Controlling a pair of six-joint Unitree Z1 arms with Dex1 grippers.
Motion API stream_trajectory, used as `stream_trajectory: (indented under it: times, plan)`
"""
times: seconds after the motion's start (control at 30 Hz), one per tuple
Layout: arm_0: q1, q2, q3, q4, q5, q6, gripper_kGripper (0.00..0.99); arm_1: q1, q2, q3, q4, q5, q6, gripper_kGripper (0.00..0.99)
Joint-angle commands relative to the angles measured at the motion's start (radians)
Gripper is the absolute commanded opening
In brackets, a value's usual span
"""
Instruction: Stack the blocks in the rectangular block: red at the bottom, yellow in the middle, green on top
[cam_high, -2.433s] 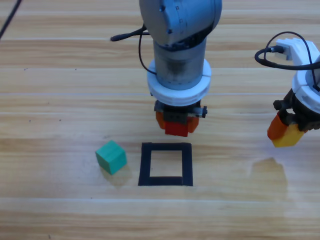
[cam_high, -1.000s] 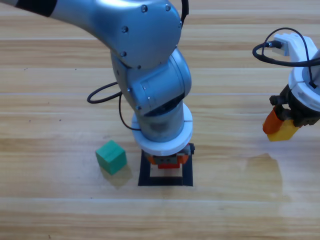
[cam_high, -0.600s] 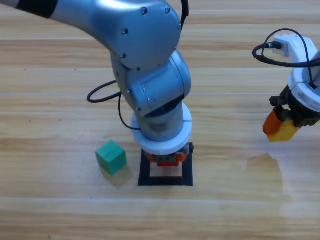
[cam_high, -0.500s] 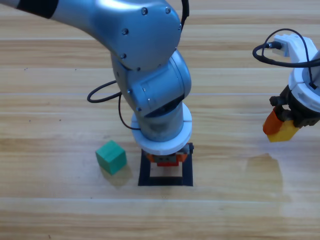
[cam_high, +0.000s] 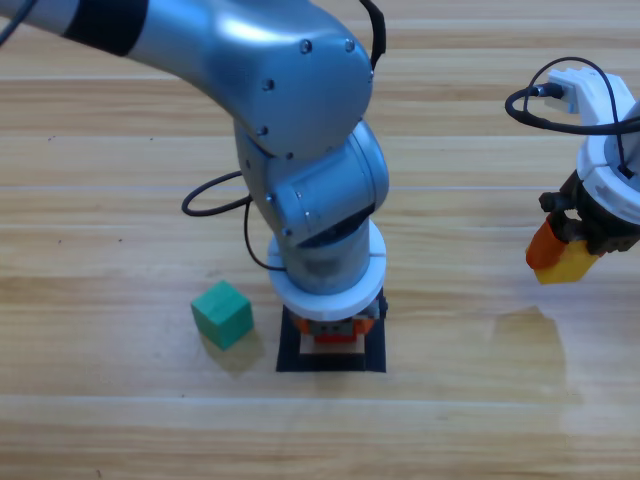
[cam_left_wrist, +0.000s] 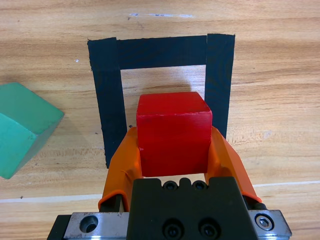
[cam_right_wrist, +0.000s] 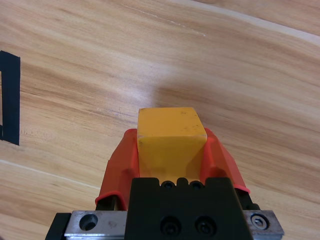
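In the left wrist view the red cube (cam_left_wrist: 172, 132) sits between the orange jaws of my left gripper (cam_left_wrist: 173, 134), which is shut on it. It is held low over the inside of the black tape square (cam_left_wrist: 162, 52). In the high view the left gripper (cam_high: 337, 326) and its wrist cover most of that square (cam_high: 330, 364) and hide most of the red cube. The green cube (cam_high: 222, 313) lies on the table just left of the square, also seen as a green cube (cam_left_wrist: 22, 127) beside the tape. Far right, my right gripper (cam_high: 565, 260) hangs above the table, shut on the yellow cube (cam_right_wrist: 171, 132).
The left arm's large grey body (cam_high: 300, 130) fills the middle of the high view above the square. A black cable (cam_high: 215, 205) loops out at its left. One side of the tape (cam_right_wrist: 10, 95) square shows at the left edge of the right wrist view.
The left arm has carried the red cube from behind the square to over its inside, and in the last half second shifted slightly farther down the picture. Right arm and green cube have barely moved.
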Motion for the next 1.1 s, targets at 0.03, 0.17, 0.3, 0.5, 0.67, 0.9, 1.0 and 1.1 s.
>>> stream_trajectory:
  times: [0.03,0.17,0.3,0.5,0.67,0.9,1.0,1.1]
  plan:
    - [-0.026,0.048,0.015,-0.01,0.015,0.003,0.057,0.009,0.015,0.016,-0.011,-0.01,0.008,0.0]
    - [-0.026,0.056,0.015,-0.011,0.017,0.003,0.058,0.009,0.02,0.013,-0.008,-0.009,0.008,0.0]
    - [-0.026,0.059,0.015,-0.011,0.018,0.002,0.058,0.009,0.013,0.005,0.0,-0.01,0.008,0.0]
    - [-0.026,0.071,0.015,-0.011,0.018,0.003,0.058,0.009,0.004,-0.009,0.02,-0.022,0.007,0.0]
    - [-0.026,0.077,0.013,-0.011,0.02,0.003,0.071,0.009,-0.013,-0.004,0.021,-0.032,0.005,0.0]
    - [-0.026,0.065,0.018,-0.01,0.023,0.002,0.114,0.009,-0.013,-0.001,0.021,-0.049,0.002,0.0]
    - [-0.026,0.054,0.013,-0.005,0.027,0.005,0.46,0.009,-0.013,-0.001,0.021,-0.052,0.002,0.0]
    - [-0.027,0.044,0.002,0.001,0.032,0.005,0.988,0.009,-0.013,-0.004,0.021,-0.056,-0.004,0.0]
